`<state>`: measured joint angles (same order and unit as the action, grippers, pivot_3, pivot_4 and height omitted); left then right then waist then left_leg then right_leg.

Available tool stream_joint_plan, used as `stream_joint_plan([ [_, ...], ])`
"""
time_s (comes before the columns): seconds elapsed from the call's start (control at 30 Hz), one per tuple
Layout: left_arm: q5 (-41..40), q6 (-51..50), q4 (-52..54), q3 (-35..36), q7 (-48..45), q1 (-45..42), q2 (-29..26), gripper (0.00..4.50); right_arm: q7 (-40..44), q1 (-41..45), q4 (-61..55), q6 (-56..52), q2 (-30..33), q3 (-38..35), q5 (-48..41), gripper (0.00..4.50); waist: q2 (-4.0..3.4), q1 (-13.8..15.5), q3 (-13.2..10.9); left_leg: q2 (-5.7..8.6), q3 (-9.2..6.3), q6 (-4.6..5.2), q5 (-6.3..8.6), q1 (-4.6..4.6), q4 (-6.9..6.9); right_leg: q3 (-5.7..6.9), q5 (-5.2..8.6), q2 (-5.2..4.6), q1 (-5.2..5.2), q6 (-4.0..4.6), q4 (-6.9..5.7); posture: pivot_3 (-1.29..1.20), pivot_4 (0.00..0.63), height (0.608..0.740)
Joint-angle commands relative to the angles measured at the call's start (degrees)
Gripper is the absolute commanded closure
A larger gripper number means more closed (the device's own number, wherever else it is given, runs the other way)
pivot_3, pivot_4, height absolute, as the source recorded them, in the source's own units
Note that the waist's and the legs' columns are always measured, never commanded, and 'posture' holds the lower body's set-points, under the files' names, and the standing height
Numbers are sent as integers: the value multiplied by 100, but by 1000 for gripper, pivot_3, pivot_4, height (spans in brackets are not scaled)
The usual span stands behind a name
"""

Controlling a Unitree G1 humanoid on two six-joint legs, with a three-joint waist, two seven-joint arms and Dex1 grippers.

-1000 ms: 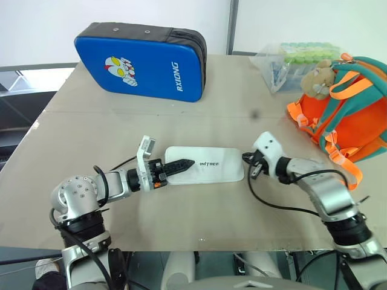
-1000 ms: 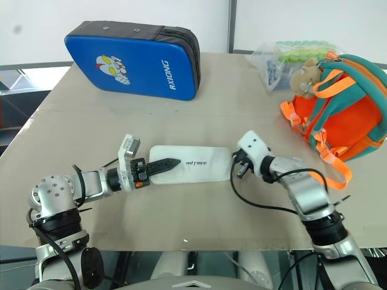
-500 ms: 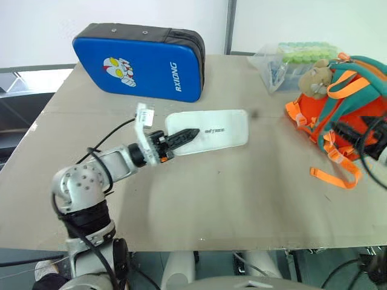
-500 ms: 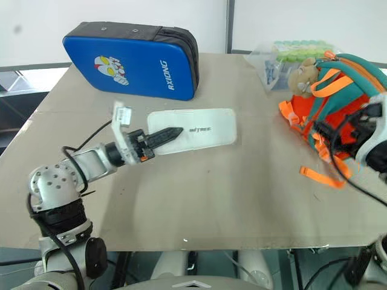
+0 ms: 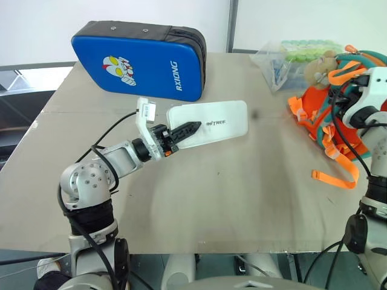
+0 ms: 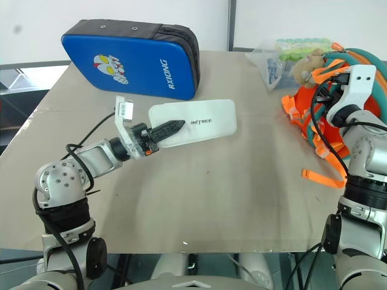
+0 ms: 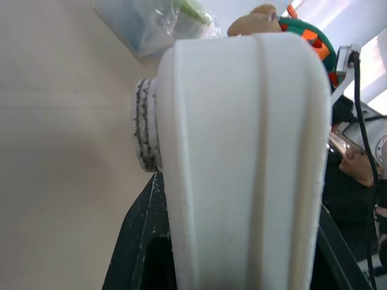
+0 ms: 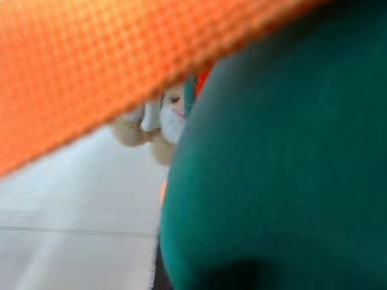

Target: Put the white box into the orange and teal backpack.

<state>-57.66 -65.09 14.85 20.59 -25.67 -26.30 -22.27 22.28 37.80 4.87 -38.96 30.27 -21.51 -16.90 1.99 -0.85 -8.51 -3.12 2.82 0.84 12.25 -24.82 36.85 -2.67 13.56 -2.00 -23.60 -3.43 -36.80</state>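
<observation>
Overhead, beige table (image 5: 199,199) against white wall (image 5: 121,12).

White box (image 6: 199,122) (tilted) in left gripper (image 6: 169,128), above table (image 6: 217,193).

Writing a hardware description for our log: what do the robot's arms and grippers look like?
Both arms are silver-grey metal with black joint bands and loose black cables. The left gripper has slim, black, pointed fingers behind a white bracket and small orange marks. The right gripper sits under a white housing with holes.
</observation>
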Motion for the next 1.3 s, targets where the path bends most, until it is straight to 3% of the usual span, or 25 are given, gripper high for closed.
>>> stream_joint_plan([
  [0.03,-192,376,322,206,152,56,70,3531,496,443,366,936,64,75,-163,4482,-4,-17,-2,0,0,0,0,2,0,0,0,0,0,0,-2,0,150,740],
  [0.33,-190,1207,-145,785,670,-171,92,3531,2349,1367,191,1186,142,725,-1001,4482,-28,-44,-19,-3,-4,0,-1,4,0,0,0,5,-1,1,-8,0,150,740],
  [0.63,-476,1487,-82,1322,905,-27,-330,3531,3183,1354,-809,338,226,1198,-1909,4482,-35,35,-37,-5,-5,-1,0,-11,-21,12,1,-1,-8,2,9,0,150,740],
  [0.8,-842,1345,596,1653,139,624,-1254,3531,3841,388,-1686,-188,761,1675,-2183,4482,-16,56,-45,-4,-7,-1,0,-11,-19,18,1,-7,-5,2,12,0,150,740],
  [0.93,-1113,1425,530,1788,-999,978,-2010,3531,4069,2,-1781,-233,999,1587,-2417,4482,-19,42,-51,0,-2,-1,0,-2,-15,18,2,-13,-5,4,4,0,150,740],
  [1.1,-434,1974,405,1046,-2059,621,-2580,3531,4606,-255,-1687,-173,1459,1484,-2578,4482,-13,70,-51,-6,-12,-1,-1,10,11,24,15,-3,13,29,-3,0,150,740],
  [1.3,151,2527,198,219,-2997,189,-2693,3531,4710,-197,-1636,-74,1595,1477,-2621,4482,-12,55,-51,-6,-7,-1,0,1,9,19,3,-2,9,7,1,0,150,740],
])
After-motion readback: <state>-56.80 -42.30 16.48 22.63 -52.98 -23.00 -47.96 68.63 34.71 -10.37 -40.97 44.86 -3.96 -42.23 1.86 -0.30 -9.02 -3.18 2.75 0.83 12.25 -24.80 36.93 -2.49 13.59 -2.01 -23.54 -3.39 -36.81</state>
